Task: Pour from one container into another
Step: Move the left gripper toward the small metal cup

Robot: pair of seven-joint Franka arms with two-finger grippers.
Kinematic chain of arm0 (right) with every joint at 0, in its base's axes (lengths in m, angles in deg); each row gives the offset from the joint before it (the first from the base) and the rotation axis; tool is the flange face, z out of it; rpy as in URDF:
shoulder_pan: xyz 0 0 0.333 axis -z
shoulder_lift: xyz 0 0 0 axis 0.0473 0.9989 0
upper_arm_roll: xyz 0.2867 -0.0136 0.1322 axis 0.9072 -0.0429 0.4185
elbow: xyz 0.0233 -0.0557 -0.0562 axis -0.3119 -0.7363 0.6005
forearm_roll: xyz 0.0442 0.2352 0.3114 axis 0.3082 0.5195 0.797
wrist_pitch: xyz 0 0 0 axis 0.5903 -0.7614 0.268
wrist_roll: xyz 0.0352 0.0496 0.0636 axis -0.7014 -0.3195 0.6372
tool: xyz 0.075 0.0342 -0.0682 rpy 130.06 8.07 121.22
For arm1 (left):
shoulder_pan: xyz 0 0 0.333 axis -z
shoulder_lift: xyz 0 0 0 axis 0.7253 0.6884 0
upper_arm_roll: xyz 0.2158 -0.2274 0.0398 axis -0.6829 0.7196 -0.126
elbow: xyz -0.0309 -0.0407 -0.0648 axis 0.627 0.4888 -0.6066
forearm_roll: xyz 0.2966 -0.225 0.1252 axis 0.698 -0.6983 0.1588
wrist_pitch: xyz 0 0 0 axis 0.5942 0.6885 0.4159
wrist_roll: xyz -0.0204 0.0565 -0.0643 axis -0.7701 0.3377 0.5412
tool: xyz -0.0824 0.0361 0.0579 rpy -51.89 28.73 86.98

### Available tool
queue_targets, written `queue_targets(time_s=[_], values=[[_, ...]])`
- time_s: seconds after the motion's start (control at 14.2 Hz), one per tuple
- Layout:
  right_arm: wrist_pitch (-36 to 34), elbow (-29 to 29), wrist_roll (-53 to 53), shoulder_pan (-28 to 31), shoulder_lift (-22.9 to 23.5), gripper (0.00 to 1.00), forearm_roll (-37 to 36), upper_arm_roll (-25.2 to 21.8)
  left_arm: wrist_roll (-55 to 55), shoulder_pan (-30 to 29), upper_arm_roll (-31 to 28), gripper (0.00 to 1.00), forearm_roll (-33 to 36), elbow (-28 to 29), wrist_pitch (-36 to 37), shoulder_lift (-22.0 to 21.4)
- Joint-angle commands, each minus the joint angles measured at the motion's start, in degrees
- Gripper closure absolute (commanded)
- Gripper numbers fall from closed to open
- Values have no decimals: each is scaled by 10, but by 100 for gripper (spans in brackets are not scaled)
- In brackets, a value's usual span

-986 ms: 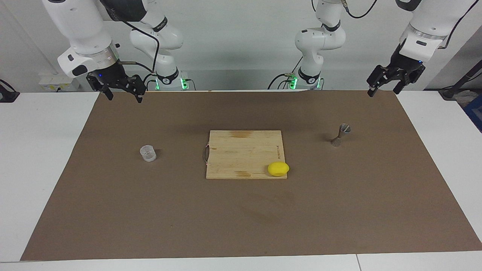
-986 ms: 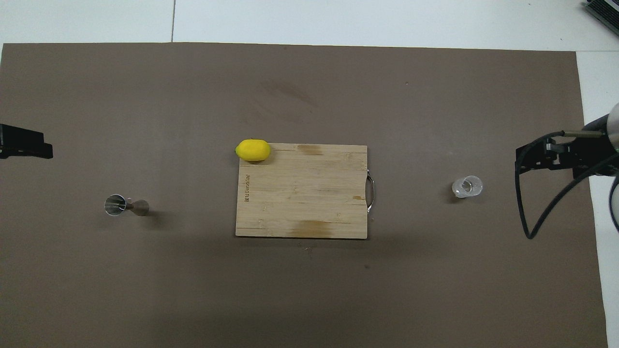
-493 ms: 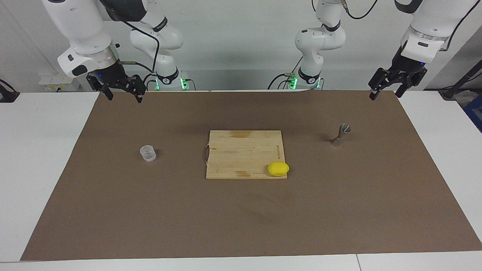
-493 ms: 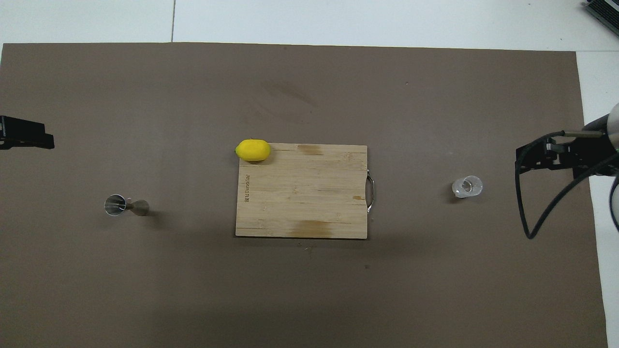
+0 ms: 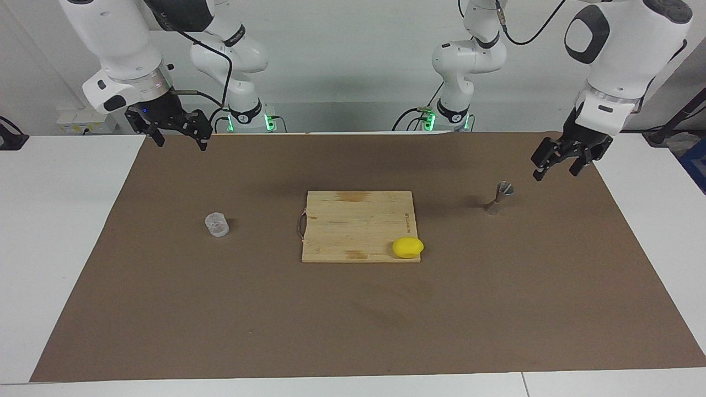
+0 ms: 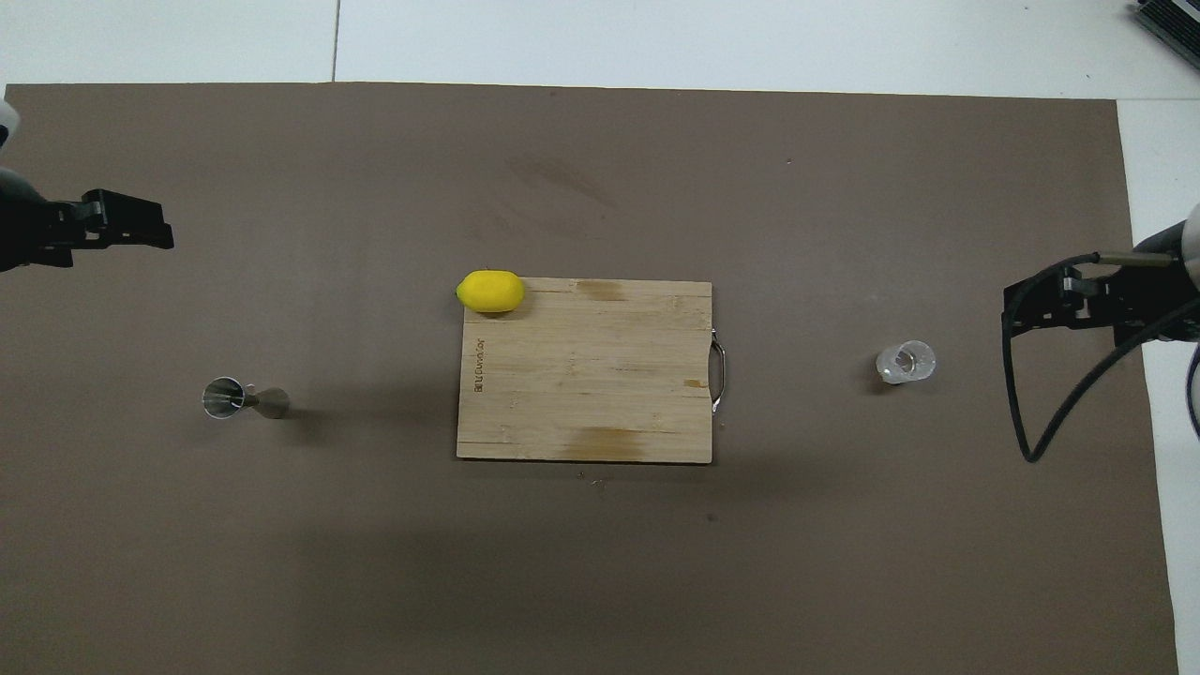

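Meanwhile, I see my left tool (image 5: 555,162) wide, up near the jigger (image 5: 499,197); right tool (image 5: 176,134) wide; board (image 5: 353,226) and lemon (image 5: 407,247) separate jigger from cup (image 5: 217,224).

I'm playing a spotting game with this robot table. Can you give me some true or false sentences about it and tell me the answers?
1. The lemon sits on a corner of the wooden board. True.
2. The left gripper holds the metal jigger. False: it is open and empty, up in the air near the jigger.
3. The clear cup stands on the brown mat. True.
4. The right gripper is squeezing the clear cup. False: it is open and empty, high up toward the mat's side edge.
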Motion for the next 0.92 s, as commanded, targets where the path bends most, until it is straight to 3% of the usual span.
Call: queue_targets(time_s=[0.0,0.14,0.42,0.7,0.85], values=[[-5,-2,-6,8,-4,0,2,4,-13,15,-4,0,4,100,-107,-39],[-4,-1,-6,8,-4,0,2,4,-6,16,-3,0,4,166,-201,-61],[-5,-2,-6,8,-4,0,2,4,-9,29,-3,0,4,170,-207,-63],[-5,-2,-6,8,-4,0,2,4,-15,65,-2,0,4,138,-95,-60],[-5,-2,-6,8,-4,0,2,4,-17,71,0,0,5,135,-73,-60]])
